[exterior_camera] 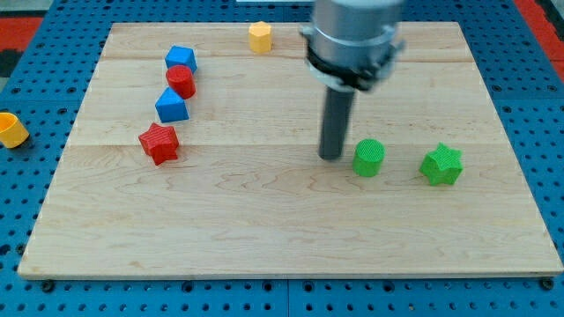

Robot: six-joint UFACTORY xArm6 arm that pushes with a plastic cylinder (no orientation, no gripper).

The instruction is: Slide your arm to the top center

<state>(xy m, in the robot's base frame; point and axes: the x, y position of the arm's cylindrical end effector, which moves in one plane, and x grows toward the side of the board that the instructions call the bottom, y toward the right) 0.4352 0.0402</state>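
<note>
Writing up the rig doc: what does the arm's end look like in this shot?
A wide grey metallic cylinder with a dark clamp-like collar under it, then a straight dark rod going down to my tip. No gripper, cables or markings show.

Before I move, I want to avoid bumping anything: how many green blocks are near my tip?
2. The green cylinder sits just right of my tip; the green star lies farther right. None seem hidden.

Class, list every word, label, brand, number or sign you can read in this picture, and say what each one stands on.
None: no readable text shows on the wooden board, on the coloured blocks such as the green cylinder and red star block, or on the arm above my tip.
</note>
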